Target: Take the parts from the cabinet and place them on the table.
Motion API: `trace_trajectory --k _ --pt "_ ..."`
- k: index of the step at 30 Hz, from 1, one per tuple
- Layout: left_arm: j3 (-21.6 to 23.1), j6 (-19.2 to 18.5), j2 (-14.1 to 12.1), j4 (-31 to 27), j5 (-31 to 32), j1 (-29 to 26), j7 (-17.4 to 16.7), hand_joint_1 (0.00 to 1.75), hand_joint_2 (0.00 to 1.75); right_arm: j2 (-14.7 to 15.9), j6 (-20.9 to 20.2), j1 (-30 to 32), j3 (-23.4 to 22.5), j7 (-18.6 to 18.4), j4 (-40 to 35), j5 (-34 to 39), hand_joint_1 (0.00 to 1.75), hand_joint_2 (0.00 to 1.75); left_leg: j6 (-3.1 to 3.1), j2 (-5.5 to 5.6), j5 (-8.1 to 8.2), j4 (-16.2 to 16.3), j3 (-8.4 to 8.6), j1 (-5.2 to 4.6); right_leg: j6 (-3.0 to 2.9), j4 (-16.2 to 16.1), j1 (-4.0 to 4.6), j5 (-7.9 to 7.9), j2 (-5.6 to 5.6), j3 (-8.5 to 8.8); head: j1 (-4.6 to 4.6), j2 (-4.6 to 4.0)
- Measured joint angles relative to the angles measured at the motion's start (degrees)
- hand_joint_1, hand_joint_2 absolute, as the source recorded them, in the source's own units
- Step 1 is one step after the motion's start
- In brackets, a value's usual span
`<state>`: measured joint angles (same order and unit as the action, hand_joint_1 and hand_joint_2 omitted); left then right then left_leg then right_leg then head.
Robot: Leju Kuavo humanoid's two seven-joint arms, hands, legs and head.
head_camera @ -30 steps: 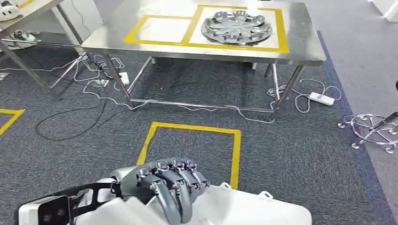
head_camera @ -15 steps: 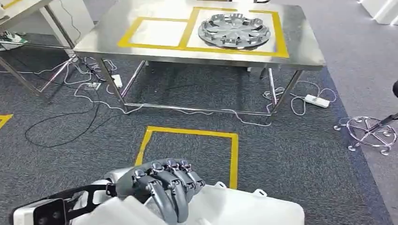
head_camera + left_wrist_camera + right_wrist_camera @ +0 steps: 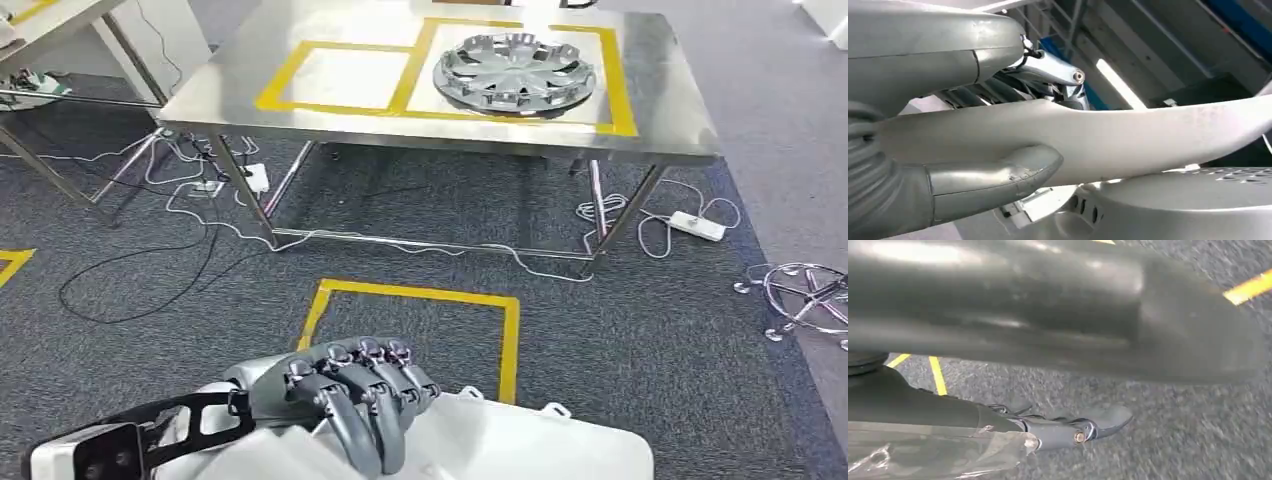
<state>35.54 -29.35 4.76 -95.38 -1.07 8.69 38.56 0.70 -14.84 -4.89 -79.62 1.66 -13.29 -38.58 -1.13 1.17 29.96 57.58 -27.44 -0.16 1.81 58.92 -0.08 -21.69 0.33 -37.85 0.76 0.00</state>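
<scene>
One white part (image 3: 520,445) is clamped in my left hand (image 3: 355,400); right hand's state I cannot tell. It looks like light, stiff, slick plastic, so I'd hold its edge firmly toward the desk (image 3: 660,110).

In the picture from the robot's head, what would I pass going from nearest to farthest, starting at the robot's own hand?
Left hand gripping a white part → yellow tape square on the carpet → loose cables under the table → steel table → silver wheel cover lying on it.
</scene>
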Motion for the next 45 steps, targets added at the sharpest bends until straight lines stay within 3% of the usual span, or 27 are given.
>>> trace_trajectory --k 1,3,5,6,7,9,11,12,15,17,18,20,21,22,24,26,27,28,31,33,36,37,38,41,42,43,45 --pt "0.0 0.0 0.0 0.0 0.0 0.0 0.0 1.75 1.75 0.0 0.0 0.0 0.0 0.1 0.0 0.0 0.0 0.0 -0.29 -0.08 -0.24 1.4 -0.65 0.04 -0.34 -0.4 -0.36 -0.07 0.16 0.75 0.0 0.02" --pt "0.0 0.2 -0.1 -0.2 0.1 0.0 0.0 1.75 1.75 0.0 0.0 0.0 0.0 0.1 0.0 0.0 0.0 0.0 -0.77 -0.2 -0.21 8.8 -5.08 0.03 -1.07 -0.6 -0.32 -0.9 0.12 1.73 -0.04 0.0" --pt "0.0 0.2 -0.2 -0.2 0.1 -0.1 0.0 1.75 1.75 0.0 0.0 -0.1 0.0 0.1 0.0 0.0 0.0 0.0 -1.03 -0.2 4.17 15.6 -10.4 0.05 -1.14 -0.6 -0.3 -1.96 0.12 2.68 -0.02 0.0" --pt "0.0 0.3 -0.3 -0.2 0.2 -0.1 0.0 1.75 1.75 0.0 0.0 0.0 0.0 0.1 0.0 -0.1 0.0 0.0 -1.01 -0.2 5.82 16.9 -12.13 0.04 -1.12 -0.6 -0.3 -2.5 0.12 3.3 -0.04 0.0" --pt "0.0 0.3 -0.3 -0.2 0.2 -0.1 0.0 1.75 1.75 0.0 0.0 0.0 0.0 0.1 0.0 -0.2 0.0 0.0 -1.06 -0.21 5.93 16.5 -13.02 0.05 -1.14 -0.6 -0.3 -3.06 0.15 4.05 -0.02 0.0" --pt "0.0 0.4 -0.3 -0.2 0.5 -0.1 0.0 1.75 1.75 0.0 0.0 0.0 0.1 0.5 0.0 -0.6 0.0 0.0 -0.86 -0.22 1.11 10.7 -11.85 0.05 -1.02 -0.6 -0.31 -4.27 0.19 5.88 -0.04 0.0" --pt "0.0 0.5 -0.4 -0.2 0.6 -0.1 0.0 1.75 1.75 0.0 0.1 0.1 0.4 1.3 0.0 -1.0 0.0 0.0 -0.43 -0.47 -6.78 2.4 -9.4 0.03 -0.61 -0.7 -0.33 -5.36 0.2 6.67 -0.02 0.0" --pt "0.0 0.5 -0.4 -0.2 0.7 0.0 0.0 1.75 1.75 0.0 0.1 -0.1 0.5 1.6 0.0 -1.0 0.0 0.0 -0.31 -0.72 -6.77 -0.2 -9.32 -0.02 -0.24 -0.2 0.05 -6.06 0.41 7.37 -0.21 0.0" --pt "0.0 0.8 -0.4 -0.4 0.9 -0.1 0.0 1.75 1.75 -0.1 0.2 -0.1 0.6 2.6 0.0 -0.6 0.0 0.0 1.05 -0.59 -6.75 -0.4 -8.84 -0.2 1.05 -0.3 -0.03 -5.98 0.37 8.41 0.07 0.0" --pt "-0.1 0.8 -0.4 -0.5 1.0 -0.1 0.0 1.75 1.75 -0.1 0.1 -0.1 0.6 3.3 0.0 -0.4 0.0 0.0 1.78 -0.83 -6.81 -0.5 -7.51 0.08 1.36 0.9 -0.15 -7.43 0.24 8.25 0.09 0.0" --pt "-0.1 0.9 -0.3 -0.6 1.1 -0.2 0.0 1.75 1.75 -0.2 0.1 -0.3 0.6 3.5 0.0 -0.3 0.0 0.0 2.02 -0.99 -6.52 -0.5 -7.09 0.08 1.44 4.1 -0.17 -8.37 0.19 6.53 0.44 0.02" --pt "-0.1 1.1 -0.3 -0.6 1.2 -0.2 0.0 1.75 1.75 -0.2 0.1 -0.2 0.7 3.7 0.0 -0.1 0.0 0.0 2.15 -1.24 -5.66 -0.5 -6.5 0.04 1.75 13.4 -0.16 -11.75 0.18 0.56 0.43 0.02" --pt "-0.1 1.1 -0.3 -0.6 1.3 -0.3 0.0 1.75 1.75 -0.2 0.1 -0.1 0.7 3.7 0.0 0.0 0.0 0.0 2.14 -1.33 -5.19 -0.5 -6.02 0.04 1.8 16.1 -0.17 -13.2 0.18 -1.72 0.42 0.02" --pt "-0.1 1.2 -0.4 -0.6 1.4 -0.4 0.0 1.75 1.75 -0.2 0.1 0.1 0.7 3.7 0.0 0.0 0.0 0.0 2.11 -1.44 -4.67 -0.5 -5.44 0.04 1.83 16.4 -0.2 -13.26 0.18 -2.82 0.48 0.0" --pt "-0.1 1.3 -0.4 -0.6 1.4 -0.5 0.0 1.75 1.75 -0.2 0.1 0.1 0.7 3.8 0.0 0.1 0.0 0.0 1.89 -1.88 -3.45 -0.5 -3.82 0.04 2.14 11.3 -0.3 -9.69 0.03 -2.03 0.48 0.0" --pt "-0.1 1.3 -0.4 -0.7 1.5 -0.5 0.0 1.75 1.75 -0.2 0.0 0.0 0.7 3.8 0.0 0.1 0.0 0.0 1.38 -2.51 -1.92 -0.5 -1.9 0.05 1.9 2.2 -0.37 -1.71 -1.75 0.66 0.48 0.0" --pt "-0.1 1.3 -0.5 -0.7 1.5 -0.5 0.0 1.75 1.75 -0.5 -0.1 -0.1 0.8 3.6 0.1 -0.2 0.0 0.0 0.95 -2.47 -1.19 -0.2 -1.15 -0.31 1.65 0.3 -0.25 -1.08 -2.18 0.61 0.57 0.0" --pt "-0.1 1.3 -0.6 -0.7 1.6 -0.5 0.0 1.75 1.75 -0.5 -0.1 -0.2 0.9 3.2 0.1 -0.4 0.0 0.0 0.67 -2.77 -1.0 -0.7 -1.35 -0.52 0.79 0.4 -0.17 -1.94 -1.96 1.29 0.46 0.0" --pt "-0.1 1.2 -0.6 -0.8 1.7 -0.5 0.0 1.75 1.75 -0.5 -0.3 0.0 1.2 2.9 0.1 -0.7 0.0 0.0 -0.26 -2.9 -0.82 -0.7 -0.59 -0.37 -0.34 0.3 -0.24 -1.53 -1.16 1.59 0.33 0.0" --pt "-0.1 1.3 -0.6 -0.8 1.7 -0.4 0.0 1.75 1.75 -0.5 -0.3 -0.1 1.4 2.9 0.1 -0.7 0.0 0.0 -0.7 -2.11 0.35 3.6 -2.53 -0.28 -1.0 0.0 -0.34 -2.06 -0.84 2.45 0.24 0.0" --pt "-0.1 1.3 -0.8 -0.8 1.7 -0.6 0.0 1.75 1.75 -0.5 -0.3 -0.2 1.4 2.9 0.2 -0.7 0.0 0.0 -0.96 -1.79 5.51 15.7 -10.8 -0.29 -1.46 0.0 -0.15 -3.15 -0.4 3.34 0.26 0.0" --pt "-0.1 1.3 -0.9 -0.8 1.7 -0.7 0.0 1.75 1.75 -0.5 -0.3 -0.1 1.4 2.8 0.2 -0.8 0.0 0.0 -0.85 -1.75 5.67 16.8 -12.45 -0.3 -1.48 0.0 -0.07 -3.54 -0.22 3.77 0.24 0.0" --pt "-0.1 1.3 -1.0 -0.8 1.7 -0.7 0.0 1.75 1.75 -0.6 -0.3 -0.1 1.4 2.8 0.2 -0.9 0.0 0.0 -0.63 -1.73 4.24 15.8 -12.91 -0.31 -1.47 0.0 -0.02 -3.97 0.02 4.36 0.26 0.0" --pt "-0.1 1.3 -1.1 -0.8 1.9 -0.6 0.0 1.75 1.75 -0.6 -0.3 -0.1 1.4 2.7 0.2 -0.9 0.0 0.0 0.3 -1.66 -5.95 4.4 -9.69 -0.56 -1.22 -0.1 0.0 -5.43 0.48 6.57 0.24 0.0" --pt "-0.1 1.4 -1.1 -0.8 1.9 -0.6 0.0 1.75 1.75 -0.7 -0.3 -0.2 1.5 2.7 0.2 -0.9 0.0 0.0 0.62 -1.66 -7.82 1.2 -9.39 -0.73 -0.94 0.1 0.13 -5.87 0.64 7.13 0.24 0.0" --pt "-0.1 1.4 -1.2 -0.8 1.9 -0.6 0.0 1.75 1.75 -0.7 -0.3 -0.3 1.5 2.6 0.2 -0.9 0.0 0.0 0.61 -1.49 -5.81 0.2 -9.07 -0.78 -0.55 0.3 0.27 -6.25 0.86 6.88 0.04 0.0" --pt "-0.1 1.5 -1.1 -0.9 2.1 -0.5 0.0 1.75 1.75 -0.8 -0.4 -0.1 1.5 2.6 0.2 -0.9 0.0 0.0 1.23 -1.32 -6.35 -0.3 -8.72 -0.8 0.31 0.6 0.21 -6.15 0.78 7.33 -0.13 0.0"
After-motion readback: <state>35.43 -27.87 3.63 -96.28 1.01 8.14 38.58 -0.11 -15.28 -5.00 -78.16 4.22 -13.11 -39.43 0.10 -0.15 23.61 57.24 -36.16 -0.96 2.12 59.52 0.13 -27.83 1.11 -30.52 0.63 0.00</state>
